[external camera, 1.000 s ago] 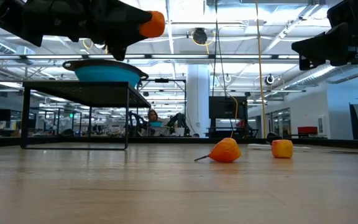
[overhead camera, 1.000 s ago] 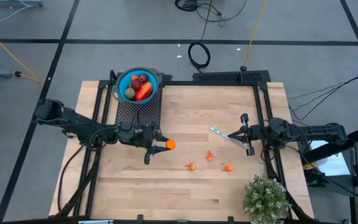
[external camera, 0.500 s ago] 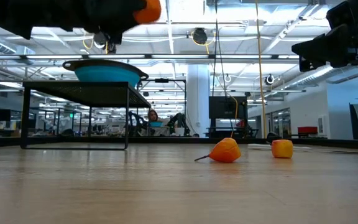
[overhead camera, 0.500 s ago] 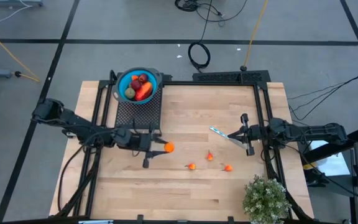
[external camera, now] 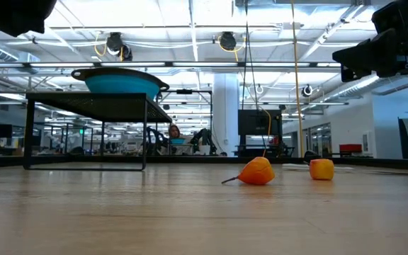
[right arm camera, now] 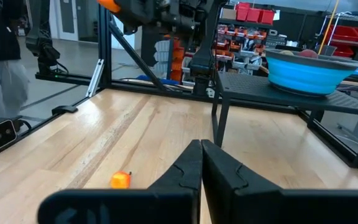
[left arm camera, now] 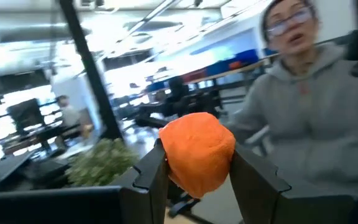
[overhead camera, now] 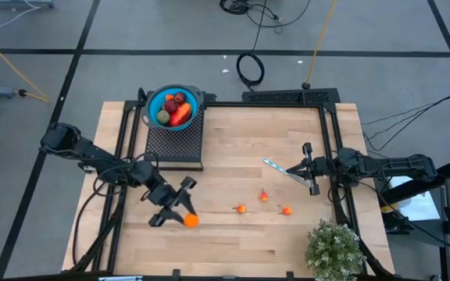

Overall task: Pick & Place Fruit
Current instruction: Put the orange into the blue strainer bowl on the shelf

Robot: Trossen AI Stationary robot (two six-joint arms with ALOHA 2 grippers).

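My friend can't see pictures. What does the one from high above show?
The left gripper holds a small orange fruit above the wooden table. Three more tiny orange fruits lie nearby, and a blue bowl of fruit sits on a black stand.

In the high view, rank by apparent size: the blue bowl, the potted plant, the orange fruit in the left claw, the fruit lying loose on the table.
1. Potted plant
2. Blue bowl, slightly smaller
3. Orange fruit held by the left claw
4. Loose fruit: alike, too close to rank

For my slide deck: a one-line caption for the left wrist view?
Left gripper clamps a small orange toy fruit between its fingers.
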